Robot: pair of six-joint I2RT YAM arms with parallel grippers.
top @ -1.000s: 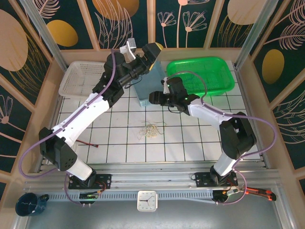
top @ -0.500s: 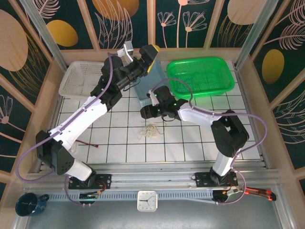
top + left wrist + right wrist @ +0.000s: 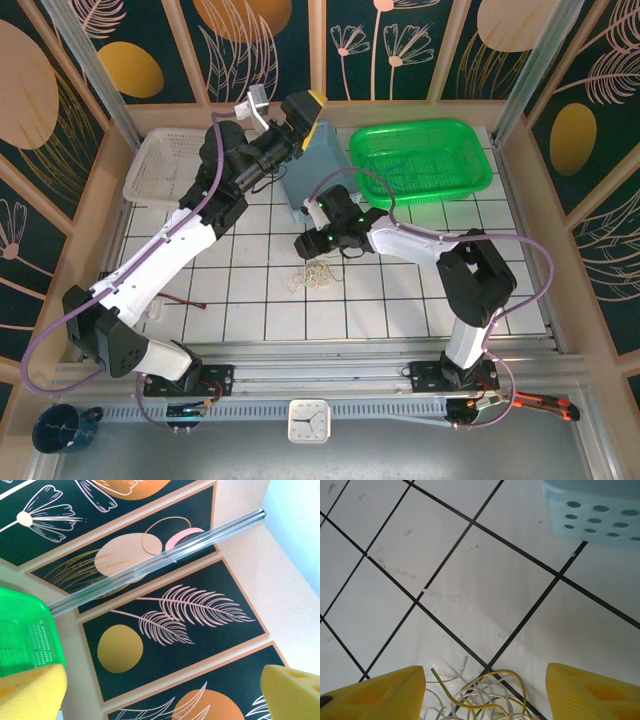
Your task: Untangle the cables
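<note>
Found left gripper (image 3: 162,694) raised at the far side of the blue bin (image 3: 305,172), jaws released, empty. Found cables (image 3: 315,272) knotted on tile near that bin's front. Found right gripper (image 3: 303,244) poised over them, jaws released. Judged likely fault: pinching 2 or more strands together, tightening the knot.

From above the near edge we see the whole bench (image 3: 380,300). Our right wrist view hugs its tiles; the left faces the wall (image 3: 175,620), sharing the green tray (image 3: 25,630).
</note>
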